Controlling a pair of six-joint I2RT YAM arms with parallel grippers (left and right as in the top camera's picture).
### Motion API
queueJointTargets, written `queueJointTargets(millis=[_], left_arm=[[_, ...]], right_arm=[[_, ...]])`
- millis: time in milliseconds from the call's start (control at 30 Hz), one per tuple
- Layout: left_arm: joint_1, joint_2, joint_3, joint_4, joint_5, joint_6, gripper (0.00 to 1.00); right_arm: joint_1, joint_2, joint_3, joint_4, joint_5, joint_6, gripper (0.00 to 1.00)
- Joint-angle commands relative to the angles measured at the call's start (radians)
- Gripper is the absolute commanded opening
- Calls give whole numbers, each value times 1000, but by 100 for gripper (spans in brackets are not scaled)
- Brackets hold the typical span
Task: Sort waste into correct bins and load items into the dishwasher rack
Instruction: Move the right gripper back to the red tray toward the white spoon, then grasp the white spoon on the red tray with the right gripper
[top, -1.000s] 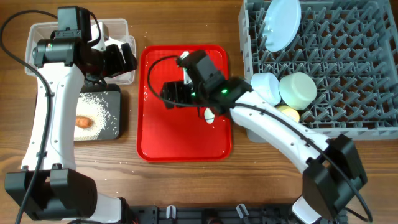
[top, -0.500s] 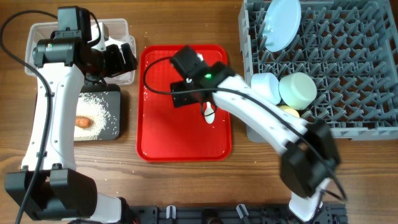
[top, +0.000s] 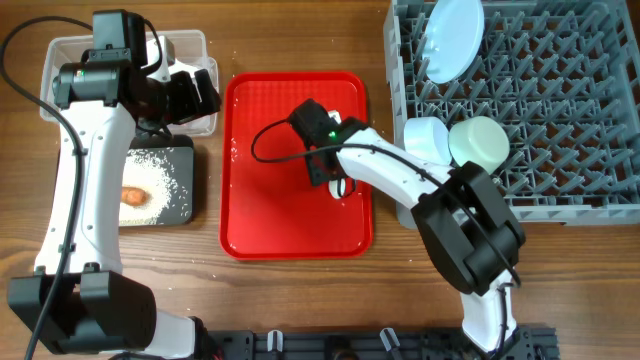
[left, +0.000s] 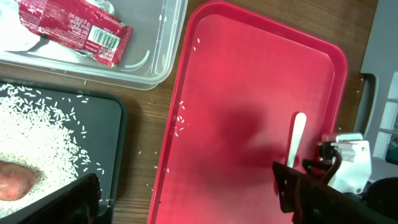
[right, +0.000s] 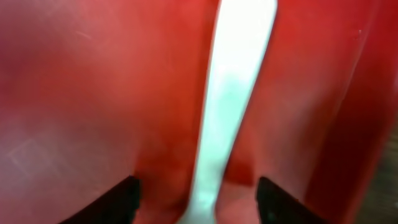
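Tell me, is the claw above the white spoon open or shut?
Open: the right claw is spread wide, and the spoon lies untouched in the gap.

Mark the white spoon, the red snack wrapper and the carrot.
white spoon (left: 296, 140): left wrist view, middle of its handle.
red snack wrapper (left: 71, 28): left wrist view, centre of its printed face.
carrot (top: 134, 195): overhead view, middle of its body.

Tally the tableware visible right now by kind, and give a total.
Plates: 1, the pale blue plate standing in the dishwasher rack
Bowls: 2, a pale blue bowl and a mint bowl at the rack's left side
Spoons: 1, the white spoon on the red tray
Total: 4
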Motion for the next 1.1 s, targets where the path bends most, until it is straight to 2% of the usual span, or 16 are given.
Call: queueJointTargets(millis=[0, 67, 167, 300, 433, 667, 700, 733, 767, 1067], left_arm=[[3, -2, 12, 2, -6, -1, 100], [3, -2, 12, 2, -6, -1, 100], [3, -2, 12, 2, -6, -1, 100], [3, -2, 12, 2, -6, -1, 100], [3, -2, 12, 2, -6, -1, 100], [3, -2, 12, 2, -6, -1, 100], [3, -2, 12, 2, -6, -1, 100], [3, -2, 12, 2, -6, -1, 100], [3, -2, 12, 2, -6, -1, 100], [3, -2, 12, 2, -6, -1, 100]], right_arm=[[1, 5, -80, 45, -21, -18, 43], [1, 5, -130, 64, -47, -17, 22], [1, 5, -158, 59, -69, -14, 5], [-6, 4, -141, 37, -69, -15, 4], [-39, -14, -46, -82, -70, -18, 4], [-58, -175, 62, -203, -73, -68, 5], [-58, -175, 54, -248, -76, -51, 34], [-57, -175, 39, -269, -94, -35, 53], [-57, -174, 10, -272, -138, -33, 61], [-56, -158, -171, -125, -179, 21, 65]])
